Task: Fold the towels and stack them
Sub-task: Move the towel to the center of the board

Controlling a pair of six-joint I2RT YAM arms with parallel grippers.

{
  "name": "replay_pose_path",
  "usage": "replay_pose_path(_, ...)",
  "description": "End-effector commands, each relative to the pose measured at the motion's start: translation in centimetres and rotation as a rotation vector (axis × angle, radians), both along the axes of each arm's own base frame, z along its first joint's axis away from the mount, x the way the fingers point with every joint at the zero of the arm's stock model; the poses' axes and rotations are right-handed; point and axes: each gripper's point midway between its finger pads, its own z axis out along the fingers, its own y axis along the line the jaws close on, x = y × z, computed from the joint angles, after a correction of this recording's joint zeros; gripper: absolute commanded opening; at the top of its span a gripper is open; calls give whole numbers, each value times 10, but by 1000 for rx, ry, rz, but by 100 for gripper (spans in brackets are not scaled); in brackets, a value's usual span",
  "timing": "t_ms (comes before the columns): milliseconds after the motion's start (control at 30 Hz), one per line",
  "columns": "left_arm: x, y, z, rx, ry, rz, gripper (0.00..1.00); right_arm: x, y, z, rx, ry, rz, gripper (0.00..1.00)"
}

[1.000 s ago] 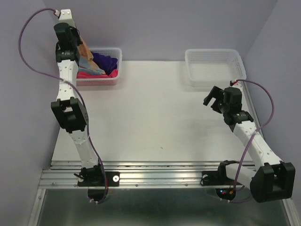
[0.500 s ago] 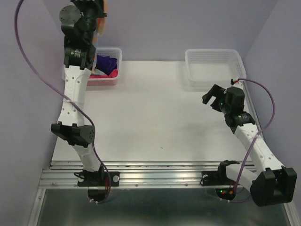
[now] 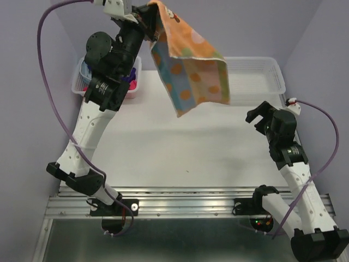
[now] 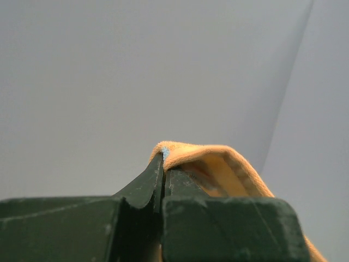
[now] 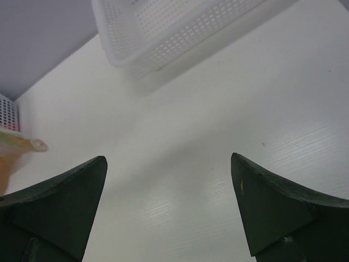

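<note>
An orange and light blue towel with orange spots (image 3: pixel 191 71) hangs in the air above the back of the table. My left gripper (image 3: pixel 154 22) is raised high and shut on its top corner. In the left wrist view the gripper (image 4: pixel 163 159) pinches the towel's orange hem (image 4: pixel 218 164). A corner of this towel shows at the left edge of the right wrist view (image 5: pixel 22 144). Purple and pink towels (image 3: pixel 131 79) lie in the left basket (image 3: pixel 77 87), mostly hidden by the left arm. My right gripper (image 3: pixel 257 113) (image 5: pixel 169 158) is open and empty, low over the table's right side.
A white mesh basket (image 3: pixel 272 76) (image 5: pixel 163 27) stands at the back right, partly behind the hanging towel. Purple walls close in the back and both sides. The white table (image 3: pixel 180 147) ends at a metal rail near the arm bases.
My left arm has lifted the spotted towel out of the left basket and swung it up and to the right, and it now hangs spread. The right arm has shifted slightly, still open.
</note>
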Motion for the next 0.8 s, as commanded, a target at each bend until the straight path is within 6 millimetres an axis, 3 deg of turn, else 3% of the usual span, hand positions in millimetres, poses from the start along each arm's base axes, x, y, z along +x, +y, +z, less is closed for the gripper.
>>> replay_pose_path(0,30,32,-70,-76,194,195,0,-20,-24,16,-5,-43,-132,100)
replay_pose_path(33,51,42,-132,-62,330,303,0,-22,-23,20,1,-65,-124,100)
replay_pose_path(100,57,56,-188,-103,469,361,0,-25,-19,25,13,-95,-103,100)
replay_pose_path(133,64,53,-249,-38,578,373,0,-25,-17,25,16,-100,-92,100)
replay_pose_path(167,67,57,-283,-23,650,405,0,-25,-15,23,20,-98,-84,100)
replay_pose_path(200,70,59,-314,-63,733,427,22,-24,-11,21,28,-97,-61,100)
replay_pose_path(233,71,72,-355,-23,834,481,62,-20,-8,18,26,-88,-41,100)
replay_pose_path(267,80,78,-391,-2,923,523,88,-18,-4,16,24,-78,-20,100)
replay_pose_path(300,74,90,-423,13,1047,577,99,-16,6,15,32,-67,36,100)
replay_pose_path(367,92,113,-443,-30,1174,634,99,-8,18,0,27,-4,108,100)
replay_pose_path(433,95,120,-448,-30,1226,634,99,-4,32,-16,31,58,195,100)
replay_pose_path(533,98,110,-443,-46,1193,577,99,2,40,-46,35,157,235,100)
replay_pose_path(600,91,92,-442,-45,1163,468,99,2,46,-66,47,221,270,100)
replay_pose_path(700,66,77,-462,-25,1180,390,99,-3,49,-93,63,312,278,100)
replay_pose_path(767,53,69,-460,-25,1165,357,99,-7,53,-104,75,352,292,100)
